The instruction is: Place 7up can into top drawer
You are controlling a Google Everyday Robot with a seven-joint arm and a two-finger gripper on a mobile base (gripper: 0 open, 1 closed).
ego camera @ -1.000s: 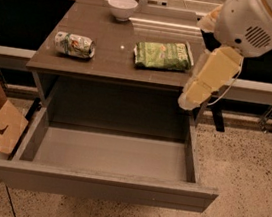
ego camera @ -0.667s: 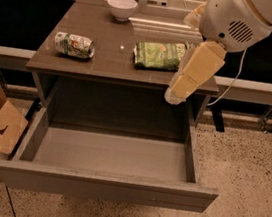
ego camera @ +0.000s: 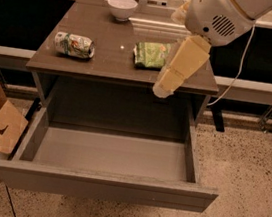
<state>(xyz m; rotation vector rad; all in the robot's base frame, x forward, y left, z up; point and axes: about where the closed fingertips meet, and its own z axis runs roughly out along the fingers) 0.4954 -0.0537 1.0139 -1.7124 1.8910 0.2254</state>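
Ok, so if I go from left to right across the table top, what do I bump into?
7up can → white bowl, farther back → green snack bag → the robot's tool, hanging over the front edge of the table, just right of the bag.

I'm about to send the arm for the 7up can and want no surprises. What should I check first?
1. top drawer pulled open: ok.
2. 7up can in view, on its side at the left of the table: ok.
3. gripper at the can: not ok; it hangs over the table's front edge, right of centre.
4. Can held: not ok; it lies apart from the gripper.
5. white bowl away from the can: ok; it stands at the table's back.
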